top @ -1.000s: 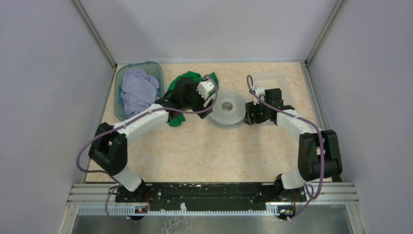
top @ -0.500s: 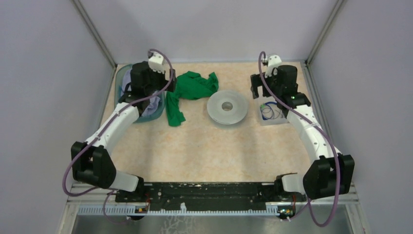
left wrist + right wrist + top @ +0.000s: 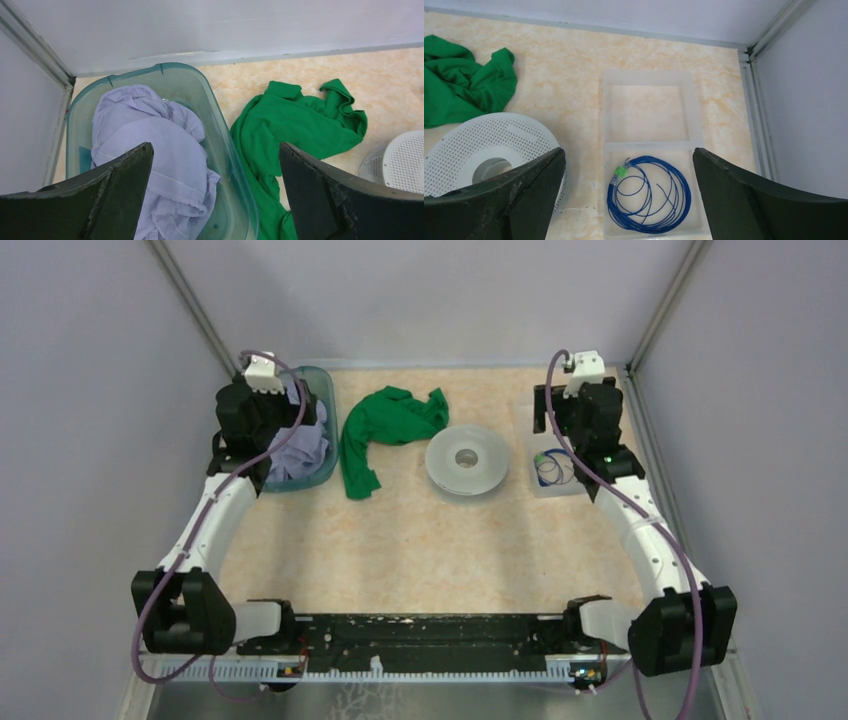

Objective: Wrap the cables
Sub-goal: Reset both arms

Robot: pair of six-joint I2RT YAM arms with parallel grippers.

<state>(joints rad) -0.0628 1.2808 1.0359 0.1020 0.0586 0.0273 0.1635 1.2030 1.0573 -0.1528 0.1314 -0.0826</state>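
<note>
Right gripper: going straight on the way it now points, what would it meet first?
Probably the back wall, ahead of the open right gripper; depth is unclear.

Pale grey walls (image 3: 430, 300) enclosed a beige marbled desk (image 3: 420, 540) on three sides; aluminium posts (image 3: 197, 305) rose from its far corners under even light.

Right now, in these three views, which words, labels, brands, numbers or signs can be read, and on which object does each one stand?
None can be read in any view.
Green tag on the blue cable: no letters show on it.
White marked strip along the near rail: fine marks only, too small to read.
Spool, clear tray, teal bin: plain, no print visible.
</note>
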